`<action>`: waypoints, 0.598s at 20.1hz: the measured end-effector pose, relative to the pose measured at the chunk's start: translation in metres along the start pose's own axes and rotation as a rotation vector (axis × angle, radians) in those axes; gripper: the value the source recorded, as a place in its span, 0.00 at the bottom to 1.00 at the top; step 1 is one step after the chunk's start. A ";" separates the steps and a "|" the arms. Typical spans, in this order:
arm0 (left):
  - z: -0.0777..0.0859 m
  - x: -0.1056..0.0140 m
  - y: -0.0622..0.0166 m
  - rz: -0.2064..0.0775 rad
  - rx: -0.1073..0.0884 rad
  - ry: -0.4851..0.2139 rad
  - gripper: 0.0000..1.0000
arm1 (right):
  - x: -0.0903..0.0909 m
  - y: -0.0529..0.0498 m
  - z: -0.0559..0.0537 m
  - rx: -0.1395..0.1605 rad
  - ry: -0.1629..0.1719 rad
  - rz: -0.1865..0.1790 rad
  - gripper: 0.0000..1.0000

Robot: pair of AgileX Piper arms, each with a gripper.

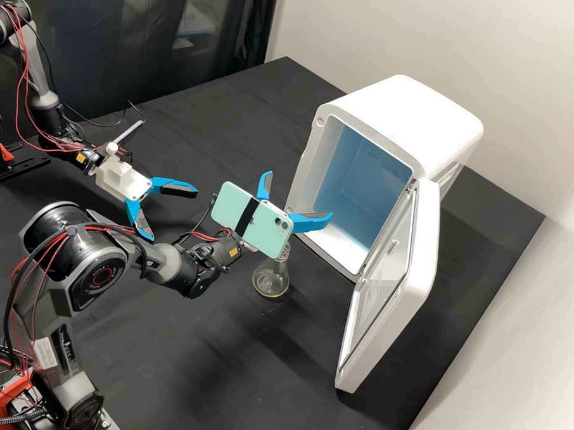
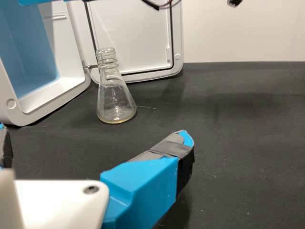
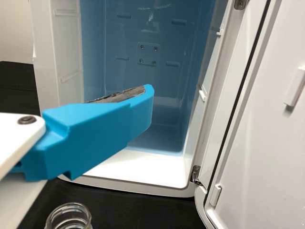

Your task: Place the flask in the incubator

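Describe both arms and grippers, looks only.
Both dark grey: left arm, right arm, round joints, loose red and black cables. The left gripper has a white body and bright blue fingers with dark tips. The right gripper has the same fingers, plus a mint-green phone under a black band.

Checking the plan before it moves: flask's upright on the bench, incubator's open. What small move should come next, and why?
Probably lower the right gripper down around the neck of the flask. It hangs open just above the upright flask, nothing held, and the incubator already stands open beside it.
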 end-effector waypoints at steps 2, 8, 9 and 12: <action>0.000 -0.004 0.0029 0.008 0.005 -0.004 1.00 | 0.000 0.000 0.000 0.000 0.000 0.000 1.00; -0.002 -0.010 0.0042 0.011 0.013 -0.008 1.00 | 0.000 0.000 0.000 0.000 0.000 0.000 1.00; -0.001 -0.012 0.0052 0.014 0.013 -0.008 1.00 | 0.000 0.000 0.000 0.000 0.004 0.004 1.00; 0.001 -0.016 0.0095 0.030 0.021 -0.017 1.00 | -0.006 0.001 0.007 -0.007 0.013 0.027 1.00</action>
